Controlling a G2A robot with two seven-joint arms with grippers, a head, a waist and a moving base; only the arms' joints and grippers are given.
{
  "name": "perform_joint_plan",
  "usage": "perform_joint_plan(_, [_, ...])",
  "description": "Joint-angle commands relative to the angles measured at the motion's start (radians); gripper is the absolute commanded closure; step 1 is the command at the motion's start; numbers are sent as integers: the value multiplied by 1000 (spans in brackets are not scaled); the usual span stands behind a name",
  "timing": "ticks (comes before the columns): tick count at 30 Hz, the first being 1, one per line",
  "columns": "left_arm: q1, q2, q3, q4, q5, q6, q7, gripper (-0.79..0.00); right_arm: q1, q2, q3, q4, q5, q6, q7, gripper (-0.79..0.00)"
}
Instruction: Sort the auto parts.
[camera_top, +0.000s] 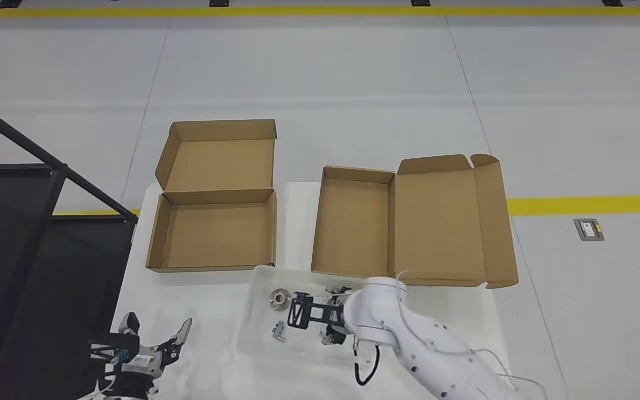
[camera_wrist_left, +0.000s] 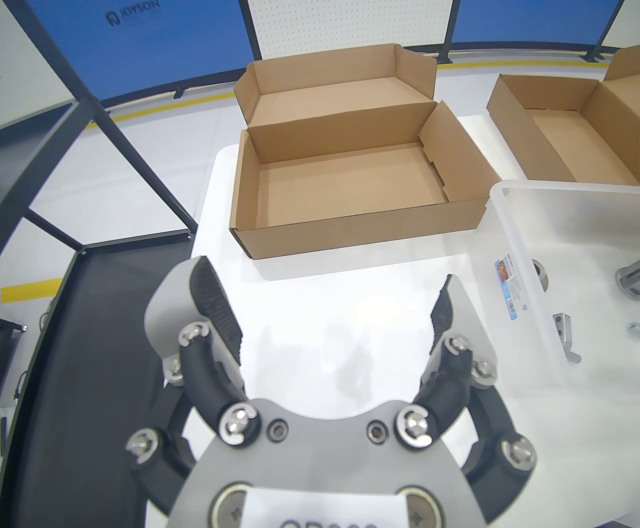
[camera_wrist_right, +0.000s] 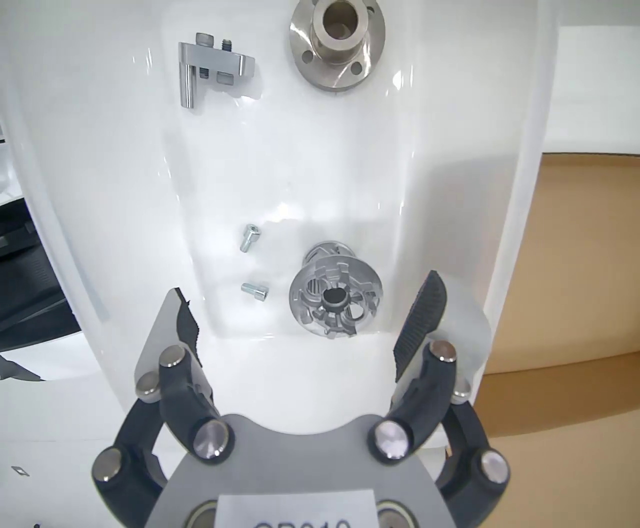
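Looking down the wrists, you find both pairs of fingers spread open and holding nothing. The left fingers (camera_wrist_left: 215, 300) hang over bare worktop (camera_wrist_left: 325, 330) beside the clear bin (camera_wrist_left: 500, 200). The right fingers (camera_wrist_right: 422, 315) hang over the bin, with a cast hub (camera_wrist_right: 335, 300) just ahead between them. Two bolts (camera_wrist_right: 250, 237) lie beside the hub; a bracket (camera_wrist_right: 212, 70) and a flange (camera_wrist_right: 337, 42) lie farther on. Beyond the bin stand an open cardboard box (camera_top: 212, 235) and a second box (camera_top: 352, 225).
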Motion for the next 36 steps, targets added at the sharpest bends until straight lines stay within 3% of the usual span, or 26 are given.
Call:
perform_joint_plan(1, [0,0,1,0,1,2,-2,-785,8,-5,-6,22,-1,9,-2,-785])
perform_joint_plan(11, [0,0,1,0,1,2,-2,-785,34,-27,-33,98,-16,47,-2,-785])
perform_joint_plan(13, [0,0,1,0,1,2,-2,-785,40,-31,-37,111,-18,54,-4,-754])
perform_joint_plan(16, [0,0,1,0,1,2,-2,-785,48,-37,-47,120,-49,66,0,-785])
perform_joint_plan(19, [0,0,1,0,1,2,-2,-785,50,-42,-51,130,-53,74,0,-742])
perform_joint_plan(25, [0,0,1,0,1,2,-2,-785,58,-50,-52,151,-57,73,-3,-483])
perform_joint_plan(28, [0,0,1,0,1,2,-2,-785,59,-54,-52,160,-63,79,1,-456])
perform_joint_plan(29, [0,0,1,0,1,2,-2,-785,60,-55,-52,162,-65,79,1,-379])
perform_joint_plan(33, [0,0,1,0,1,2,-2,-785,60,-58,-49,151,-68,80,7,-222])
perform_joint_plan(36, [0,0,1,0,1,2,-2,-785,52,-55,-41,103,-81,75,25,0])
